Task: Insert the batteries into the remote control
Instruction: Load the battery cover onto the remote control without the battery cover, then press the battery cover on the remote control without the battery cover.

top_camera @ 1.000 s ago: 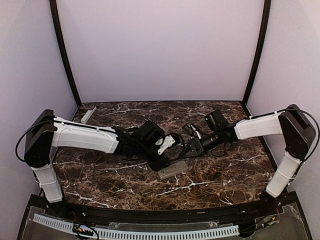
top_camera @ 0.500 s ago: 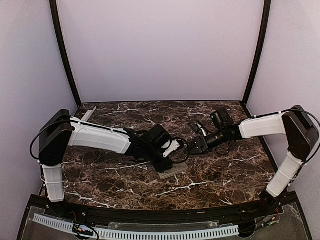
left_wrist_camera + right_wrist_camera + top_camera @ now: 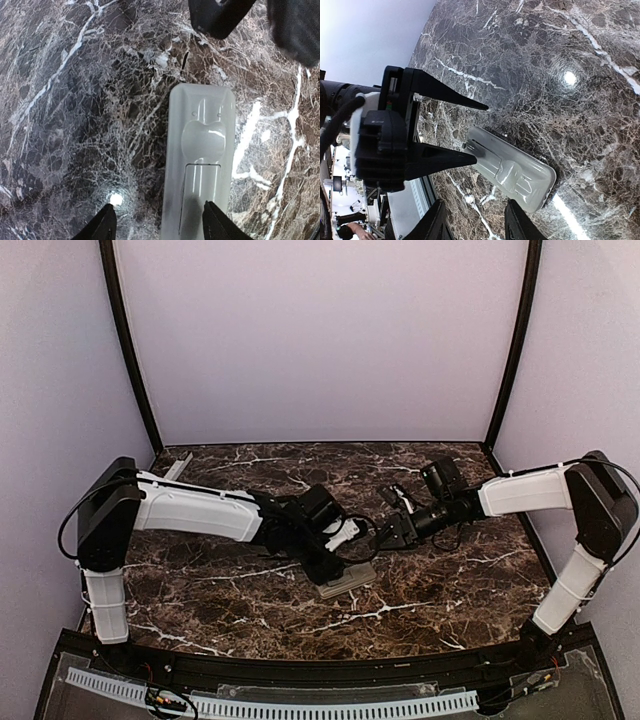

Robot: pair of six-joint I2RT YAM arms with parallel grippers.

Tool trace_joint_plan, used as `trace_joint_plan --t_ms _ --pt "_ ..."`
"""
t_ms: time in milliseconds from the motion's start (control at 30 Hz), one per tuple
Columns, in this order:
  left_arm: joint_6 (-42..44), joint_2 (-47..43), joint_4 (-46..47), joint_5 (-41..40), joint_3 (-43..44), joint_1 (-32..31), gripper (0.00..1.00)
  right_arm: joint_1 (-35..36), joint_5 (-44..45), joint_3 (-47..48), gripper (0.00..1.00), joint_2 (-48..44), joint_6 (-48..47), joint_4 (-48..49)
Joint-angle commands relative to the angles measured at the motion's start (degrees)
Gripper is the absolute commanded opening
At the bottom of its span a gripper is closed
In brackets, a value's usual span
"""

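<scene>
Bench (image 3: 450,580): a dark marbled top that carries everything we name here.
Left arm (image 3: 190,510): it reaches in over the middle of the bench, wrist bent down towards the remote.
Right arm (image 3: 520,490): it reaches in from the other side, so its hand faces the left hand, near it but apart.
Left hand (image 3: 158,215): the fingers are apart and clamped on nothing. It is poised low over one end of the remote, with one finger above the casing's edge and the other above bare bench beside it.
Right hand (image 3: 475,215): the fingers are apart and we see nothing between the tips. It hangs above the bench, touching nothing.
Remote (image 3: 200,165): it lies flat on the bench, back up, directly under the left hand and running away from it. It is ahead of and below the right hand, and apart from it.
Remote's back: we see a moulded hollow and a long panel at the left hand's end. We cannot tell whether that panel is a lid in place or an open bay, and we see no blue in it.
Bar (image 3: 177,469): pale grey, at the far corner, well apart from both hands.
Batteries: we find none in any view, neither in a hand nor near one.
Done: in our judgement, at most the remote turned back-up and within reach.
Left: we judge that nearly all of the task remains, namely fetching the batteries, seating them and closing up.
</scene>
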Motion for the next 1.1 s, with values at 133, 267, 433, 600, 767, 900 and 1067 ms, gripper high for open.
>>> trace_joint_plan --t_ms 133,267,433,600,767,900,1067 --pt "2.2 -2.7 -8.4 0.6 6.2 0.7 0.60 -0.2 -0.5 0.0 0.39 0.0 -0.9 0.0" --pt "2.6 -3.5 -9.2 0.8 4.7 1.6 0.57 -0.1 -0.8 0.1 0.39 0.2 -1.1 0.1" --pt "3.4 -2.4 -10.5 0.8 4.1 1.6 0.54 -0.1 -0.7 -0.1 0.39 0.3 -1.0 0.1" --pt "3.9 -0.2 -11.6 2.2 2.5 1.6 0.52 -0.1 -0.8 0.2 0.39 0.8 -1.1 0.1" --pt "4.9 3.2 -12.1 3.7 2.1 1.6 0.48 -0.2 -0.5 0.3 0.39 1.1 -1.3 -0.2" --pt "6.1 4.2 -12.7 3.5 1.8 1.3 0.47 -0.2 -0.4 0.5 0.39 1.5 -1.5 -0.2" --pt "7.6 5.7 -13.9 1.9 1.9 0.3 0.47 -0.2 -0.2 0.5 0.39 1.9 -1.6 -0.3"
